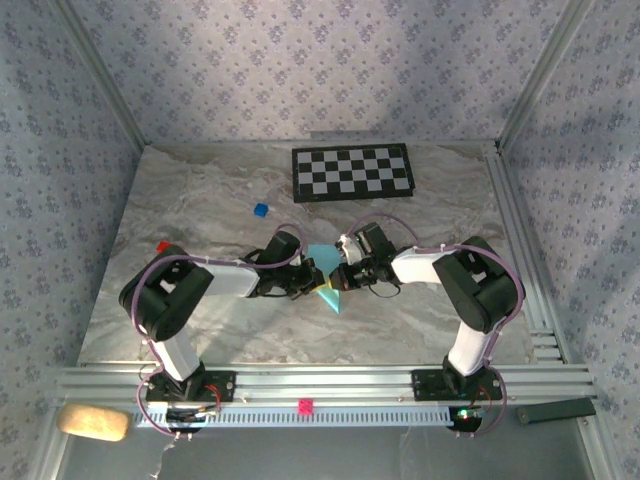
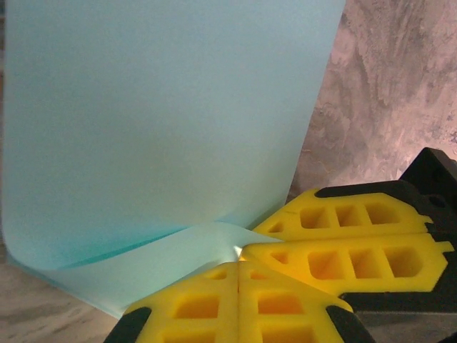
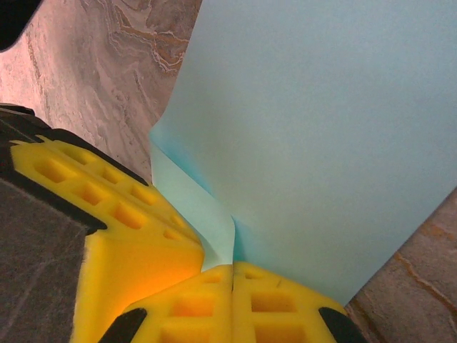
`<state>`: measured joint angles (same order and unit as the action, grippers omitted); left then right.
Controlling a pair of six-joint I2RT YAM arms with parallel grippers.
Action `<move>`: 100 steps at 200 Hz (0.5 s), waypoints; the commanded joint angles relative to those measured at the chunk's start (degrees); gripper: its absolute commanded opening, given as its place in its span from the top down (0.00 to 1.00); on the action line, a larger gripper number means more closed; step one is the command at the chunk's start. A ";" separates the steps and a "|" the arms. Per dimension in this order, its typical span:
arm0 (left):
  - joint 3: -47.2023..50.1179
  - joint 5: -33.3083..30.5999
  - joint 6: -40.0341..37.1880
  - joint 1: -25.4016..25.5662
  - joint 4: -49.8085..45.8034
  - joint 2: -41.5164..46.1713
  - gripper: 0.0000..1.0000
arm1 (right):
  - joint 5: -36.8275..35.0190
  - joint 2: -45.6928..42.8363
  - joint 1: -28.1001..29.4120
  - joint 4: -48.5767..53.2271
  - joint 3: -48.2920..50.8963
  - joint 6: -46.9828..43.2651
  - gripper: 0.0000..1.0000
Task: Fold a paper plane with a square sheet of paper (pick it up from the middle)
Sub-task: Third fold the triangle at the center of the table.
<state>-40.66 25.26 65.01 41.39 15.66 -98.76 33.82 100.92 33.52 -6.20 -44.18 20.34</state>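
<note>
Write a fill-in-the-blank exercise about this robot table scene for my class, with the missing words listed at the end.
The left gripper and the right gripper are both ____ on the light-blue sheet of paper.
The fingers of each gripper are coloured ____.
The checkerboard near the far edge of the table has squares of black and ____.
The small cube lying in front of it is ____.
Missing words: shut; yellow; white; blue.

In the top view we find the square sheet of paper (image 1: 320,257) mostly covered, its folds too small to tell — in both wrist views the frame edge crops its upper part.
</note>
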 commanded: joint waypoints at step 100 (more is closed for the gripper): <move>2.46 -2.93 -1.47 0.48 -0.86 -3.19 1.00 | -0.62 -2.45 -0.66 2.33 -0.51 2.77 0.84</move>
<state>-39.83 24.62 64.58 41.39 17.87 -100.42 33.87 100.82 33.41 -6.22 -44.18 21.37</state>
